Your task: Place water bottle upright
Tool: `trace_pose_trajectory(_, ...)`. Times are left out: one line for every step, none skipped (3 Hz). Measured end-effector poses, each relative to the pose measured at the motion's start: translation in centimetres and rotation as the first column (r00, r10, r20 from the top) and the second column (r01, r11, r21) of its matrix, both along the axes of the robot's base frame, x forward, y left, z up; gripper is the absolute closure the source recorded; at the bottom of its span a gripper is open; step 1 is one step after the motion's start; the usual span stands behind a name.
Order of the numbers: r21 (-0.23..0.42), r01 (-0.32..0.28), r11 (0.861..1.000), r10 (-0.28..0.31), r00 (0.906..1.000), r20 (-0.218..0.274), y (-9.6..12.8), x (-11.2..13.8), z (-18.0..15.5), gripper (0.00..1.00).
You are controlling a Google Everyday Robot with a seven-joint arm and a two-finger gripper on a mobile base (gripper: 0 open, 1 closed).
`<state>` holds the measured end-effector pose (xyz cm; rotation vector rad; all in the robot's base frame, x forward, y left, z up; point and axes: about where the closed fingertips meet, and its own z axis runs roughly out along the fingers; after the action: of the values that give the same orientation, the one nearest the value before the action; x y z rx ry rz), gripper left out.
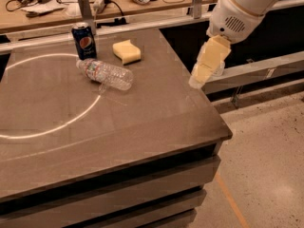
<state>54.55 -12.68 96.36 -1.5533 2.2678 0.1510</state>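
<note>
The water bottle point(105, 73), clear ribbed plastic with a white label, lies on its side on the dark table point(142, 127). Its cap end points left toward the can and its base points right. My gripper point(196, 81), cream-coloured on a white arm, hangs over the table's right edge. It points down and to the left. It is well to the right of the bottle, touches nothing and holds nothing.
A blue Pepsi can point(84, 41) stands upright just behind the bottle. A yellow sponge point(126, 51) lies to the can's right. A white circle point(61, 125) is marked on the tabletop. A cluttered bench point(57, 4) runs along the back, and a rail point(256, 70) runs to the right.
</note>
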Motion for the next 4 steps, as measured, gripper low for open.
trace_pose_trajectory(0.063, 0.039, 0.997, -0.040, 0.9991, 0.010, 2.5, 4.2, 0.2, 0.00)
trace_pose_trajectory(0.109, 0.079, 0.991, -0.080, 0.9968, 0.000, 5.3, 8.1, 0.2, 0.00)
trace_pose_trajectory(0.169, 0.106, 0.980, -0.099, 0.9938, -0.051, 9.0, 10.5, -0.3, 0.00)
trace_pose_trajectory(0.199, 0.106, 0.974, -0.087, 0.9907, -0.104, 12.0, 11.6, -0.8, 0.00)
